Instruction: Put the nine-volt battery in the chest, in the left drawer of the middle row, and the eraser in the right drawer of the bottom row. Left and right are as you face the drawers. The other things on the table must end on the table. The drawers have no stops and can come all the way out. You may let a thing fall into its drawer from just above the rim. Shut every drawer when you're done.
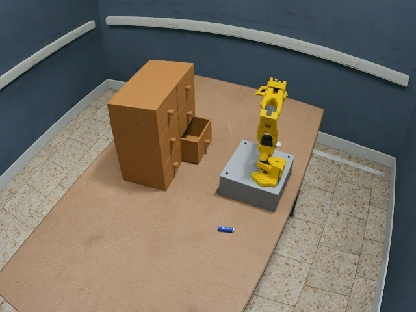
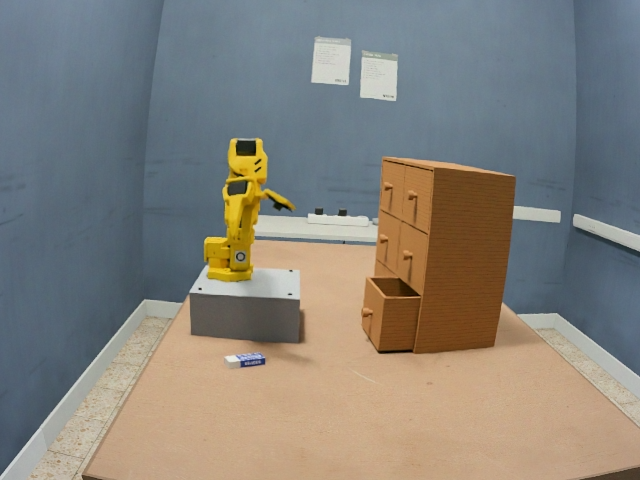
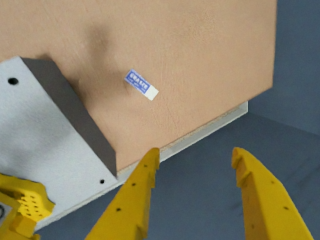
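My gripper [image 3: 196,153] is open and empty, raised high above the grey base. The eraser [image 2: 244,360] [image 3: 141,84], white with a blue sleeve, lies on the table beside the base; only its white end [image 1: 278,144] shows past the arm in the top view. The wooden chest [image 1: 137,141] [image 2: 465,258] faces the base. Its right bottom drawer [image 1: 190,150] [image 2: 399,324] is pulled well out; the visible part of its inside looks empty. The left middle drawer [image 1: 166,145] [image 2: 383,227] is shut, as are the others. No nine-volt battery is visible.
The grey base block [image 1: 248,191] [image 2: 245,316] [image 3: 50,130] stands between the chest and the table's edge. A small blue cylinder [image 1: 225,229] with a pale end lies on the table on the block's near side in the top view.
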`<state>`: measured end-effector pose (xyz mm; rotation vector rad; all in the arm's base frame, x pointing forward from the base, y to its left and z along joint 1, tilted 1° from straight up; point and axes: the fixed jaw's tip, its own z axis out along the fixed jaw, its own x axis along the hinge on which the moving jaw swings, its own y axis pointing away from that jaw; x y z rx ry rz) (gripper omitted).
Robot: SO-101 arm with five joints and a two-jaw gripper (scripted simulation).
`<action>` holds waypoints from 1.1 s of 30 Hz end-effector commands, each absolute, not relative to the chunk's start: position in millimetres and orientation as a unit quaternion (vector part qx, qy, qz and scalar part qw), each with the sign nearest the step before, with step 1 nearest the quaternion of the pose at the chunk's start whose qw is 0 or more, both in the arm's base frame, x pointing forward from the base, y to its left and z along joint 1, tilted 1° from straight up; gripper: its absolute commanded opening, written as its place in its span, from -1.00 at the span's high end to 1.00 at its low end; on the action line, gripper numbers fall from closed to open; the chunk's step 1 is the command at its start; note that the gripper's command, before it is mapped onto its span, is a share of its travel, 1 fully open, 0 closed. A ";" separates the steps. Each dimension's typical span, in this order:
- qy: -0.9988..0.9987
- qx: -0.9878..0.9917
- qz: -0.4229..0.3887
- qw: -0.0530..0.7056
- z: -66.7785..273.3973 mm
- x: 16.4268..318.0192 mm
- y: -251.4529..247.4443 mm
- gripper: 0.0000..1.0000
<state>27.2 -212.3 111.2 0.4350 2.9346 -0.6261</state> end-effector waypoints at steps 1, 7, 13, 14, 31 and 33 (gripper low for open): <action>0.980 0.086 -0.178 0.036 97.2 26.7 -223.8 0.45; 0.988 0.026 -0.148 0.020 79.1 26.4 -230.4 0.45; 0.993 -0.065 -0.100 0.005 49.2 25.7 -236.9 0.45; 0.993 -0.080 -0.092 0.003 43.9 25.5 -237.5 0.45; 0.970 -0.245 -0.002 0.000 -17.5 22.7 -235.2 0.45; 0.970 -0.245 -0.002 0.000 -17.5 22.7 -235.2 0.45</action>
